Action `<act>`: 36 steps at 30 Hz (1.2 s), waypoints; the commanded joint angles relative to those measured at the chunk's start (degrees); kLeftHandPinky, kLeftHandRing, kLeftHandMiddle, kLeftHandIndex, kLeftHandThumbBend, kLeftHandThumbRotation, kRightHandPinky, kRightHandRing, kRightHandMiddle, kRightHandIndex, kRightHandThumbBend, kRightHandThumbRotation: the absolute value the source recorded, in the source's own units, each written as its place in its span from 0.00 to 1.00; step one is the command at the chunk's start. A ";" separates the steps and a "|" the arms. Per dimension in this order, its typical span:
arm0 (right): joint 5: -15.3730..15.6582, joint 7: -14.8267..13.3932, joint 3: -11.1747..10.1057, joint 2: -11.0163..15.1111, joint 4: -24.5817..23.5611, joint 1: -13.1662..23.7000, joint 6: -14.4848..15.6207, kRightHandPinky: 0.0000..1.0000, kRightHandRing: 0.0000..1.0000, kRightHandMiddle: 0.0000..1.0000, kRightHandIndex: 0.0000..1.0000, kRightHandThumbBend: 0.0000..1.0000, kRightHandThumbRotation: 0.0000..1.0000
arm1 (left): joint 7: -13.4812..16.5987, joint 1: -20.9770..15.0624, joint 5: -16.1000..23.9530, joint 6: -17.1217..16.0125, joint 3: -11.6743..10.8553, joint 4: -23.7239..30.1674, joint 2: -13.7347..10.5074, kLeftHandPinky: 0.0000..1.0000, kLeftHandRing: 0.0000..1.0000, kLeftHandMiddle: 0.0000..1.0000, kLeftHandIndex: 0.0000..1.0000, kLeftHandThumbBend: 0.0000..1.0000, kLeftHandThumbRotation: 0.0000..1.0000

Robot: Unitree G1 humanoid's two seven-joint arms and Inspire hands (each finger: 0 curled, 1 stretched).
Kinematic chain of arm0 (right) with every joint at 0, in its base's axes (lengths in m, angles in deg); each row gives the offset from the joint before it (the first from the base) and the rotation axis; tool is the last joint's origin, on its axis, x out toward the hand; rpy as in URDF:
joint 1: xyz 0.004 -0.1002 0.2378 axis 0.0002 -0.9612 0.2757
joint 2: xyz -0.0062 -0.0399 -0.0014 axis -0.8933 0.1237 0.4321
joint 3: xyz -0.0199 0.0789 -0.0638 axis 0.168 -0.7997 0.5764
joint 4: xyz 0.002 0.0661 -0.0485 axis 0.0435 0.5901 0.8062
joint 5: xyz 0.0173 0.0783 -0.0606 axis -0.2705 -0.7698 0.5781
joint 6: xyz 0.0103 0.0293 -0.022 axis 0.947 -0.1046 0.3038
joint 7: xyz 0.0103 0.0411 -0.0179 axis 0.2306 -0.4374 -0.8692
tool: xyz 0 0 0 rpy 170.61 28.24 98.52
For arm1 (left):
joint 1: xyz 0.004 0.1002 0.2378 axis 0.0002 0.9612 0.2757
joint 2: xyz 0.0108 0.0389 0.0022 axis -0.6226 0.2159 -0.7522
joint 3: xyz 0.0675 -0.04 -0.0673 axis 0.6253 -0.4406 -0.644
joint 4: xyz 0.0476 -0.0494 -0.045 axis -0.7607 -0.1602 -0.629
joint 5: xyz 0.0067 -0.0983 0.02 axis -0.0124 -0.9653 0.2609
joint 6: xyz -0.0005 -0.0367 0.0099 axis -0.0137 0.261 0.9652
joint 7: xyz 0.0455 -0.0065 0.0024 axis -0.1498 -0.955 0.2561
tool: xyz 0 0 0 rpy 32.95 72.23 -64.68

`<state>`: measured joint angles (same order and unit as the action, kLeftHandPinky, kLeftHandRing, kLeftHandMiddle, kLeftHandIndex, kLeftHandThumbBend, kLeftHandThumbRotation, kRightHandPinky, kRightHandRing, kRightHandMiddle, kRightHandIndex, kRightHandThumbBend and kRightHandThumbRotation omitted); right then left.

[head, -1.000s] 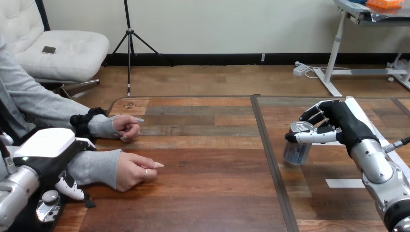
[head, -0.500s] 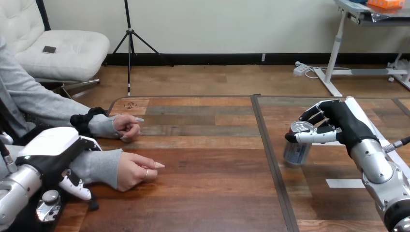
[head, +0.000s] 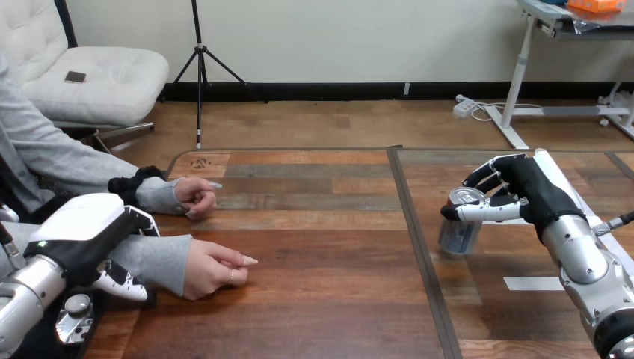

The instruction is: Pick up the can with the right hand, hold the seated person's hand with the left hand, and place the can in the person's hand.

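The right hand (head: 532, 187) is clasping the can (head: 460, 233) at the right of the frame, thumb lying across the can's front just under its rim and fingers curling round behind. The can is leaning slightly, low over the tabletop (head: 314, 299); whether it is touching the wood is unclear. The silver forearm is slanting up from the lower right corner.

At the lower left, the left hand (head: 78, 228) is sitting back-up over the grey sleeve (head: 153, 258) of the person's lower hand (head: 213, 269); whether it is gripping cannot be told. That hand is resting loosely curled on the tabletop, well apart from the can. The person's upper hand (head: 196, 196) is lying fisted just above it.
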<state>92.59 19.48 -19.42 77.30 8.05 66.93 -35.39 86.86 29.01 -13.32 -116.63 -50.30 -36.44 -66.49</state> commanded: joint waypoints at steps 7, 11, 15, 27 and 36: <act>-0.90 -0.60 -0.92 1.63 -2.91 2.93 -0.74 0.34 0.38 0.42 0.45 0.77 0.00 | 3.91 -4.79 -0.73 -3.28 -0.59 -2.62 -0.01 0.31 0.35 0.42 0.46 0.71 0.00; -0.84 -0.70 -0.89 1.62 -2.84 2.98 -0.61 0.34 0.38 0.42 0.45 0.77 0.00 | 4.37 -5.01 -0.67 -3.60 -0.58 -2.97 0.00 0.30 0.35 0.41 0.45 0.71 0.00; -0.90 -0.74 -0.94 1.58 -2.90 3.00 -0.39 0.34 0.38 0.42 0.45 0.77 0.00 | 4.24 -5.11 -0.99 -3.39 -0.79 -3.13 0.14 0.30 0.35 0.42 0.46 0.71 0.00; -0.78 -0.88 -0.83 1.50 -2.97 3.15 0.22 0.33 0.37 0.42 0.45 0.77 0.00 | 6.97 -4.99 -0.44 -4.78 -0.78 -3.05 -0.28 0.32 0.38 0.44 0.48 0.71 0.00; -0.53 -0.70 -0.59 1.61 -3.07 3.21 0.16 0.33 0.38 0.42 0.45 0.77 0.00 | 6.77 -5.05 -0.99 -6.41 -0.94 -3.17 -0.68 0.34 0.39 0.45 0.48 0.72 0.00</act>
<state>92.61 19.49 -19.42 77.31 8.05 66.93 -34.66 92.25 28.40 -13.40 -121.21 -50.29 -40.31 -65.93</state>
